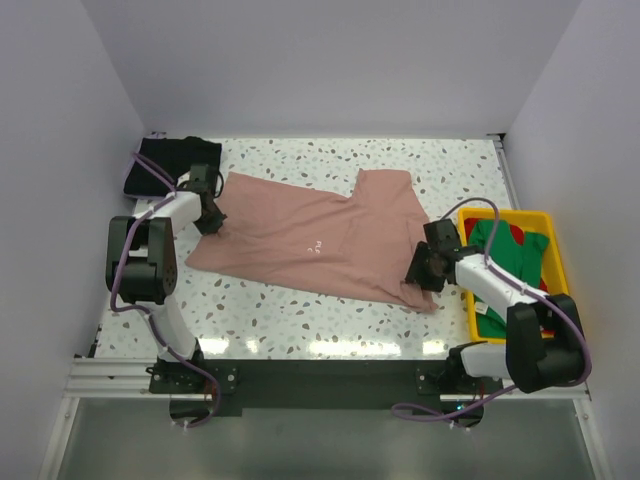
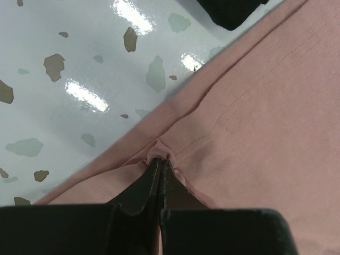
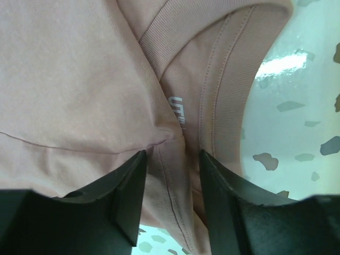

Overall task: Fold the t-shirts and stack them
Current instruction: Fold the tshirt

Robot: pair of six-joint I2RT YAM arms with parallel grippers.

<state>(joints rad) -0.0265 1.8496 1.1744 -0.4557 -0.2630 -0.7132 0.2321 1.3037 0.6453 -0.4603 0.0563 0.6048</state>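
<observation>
From above, we see a dusty-pink cloth t-shirt [image 1: 310, 235] on the speckled desk [image 1: 330, 160], spanned between the left pincer [image 1: 212, 218] and right pincer [image 1: 420, 268], likely to tension it for folding. Left wrist: jaws shut on the hem. Right wrist: jaws half open astride a collar-side ridge; contact beneath is hidden.

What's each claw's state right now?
Left claw: shut on the pink t-shirt at its edge.
Right claw: open, astride a fold of the same shirt, not clamped.
</observation>
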